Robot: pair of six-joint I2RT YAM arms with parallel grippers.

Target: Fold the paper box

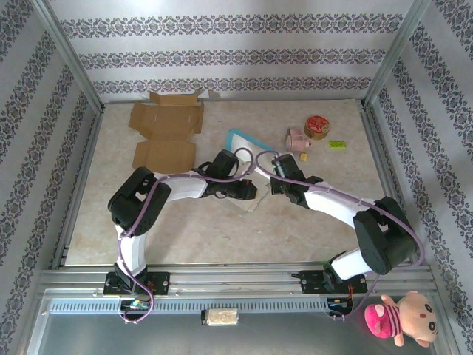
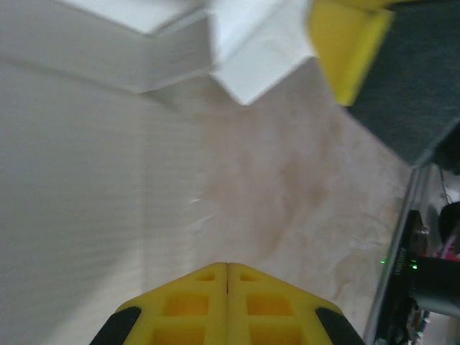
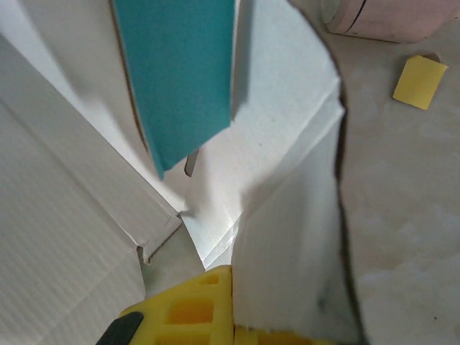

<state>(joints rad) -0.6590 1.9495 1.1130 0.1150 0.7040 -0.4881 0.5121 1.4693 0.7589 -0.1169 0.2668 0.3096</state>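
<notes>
— What lies on the marbled table inside those patterned walls?
— At the far left, a flat brown cardboard. At the centre the left gripper, fingers pressed together on nothing visible, sits over the near part of the paper box. The box lies part-unfolded between the two arms, its long axis seemingly running near to far
— And the right gripper?
— It meets the box from the right and appears to pinch a white flap, so it looks the better placed to fold. Further right, well apart, are a pink cup, a round tin and a green block
</notes>
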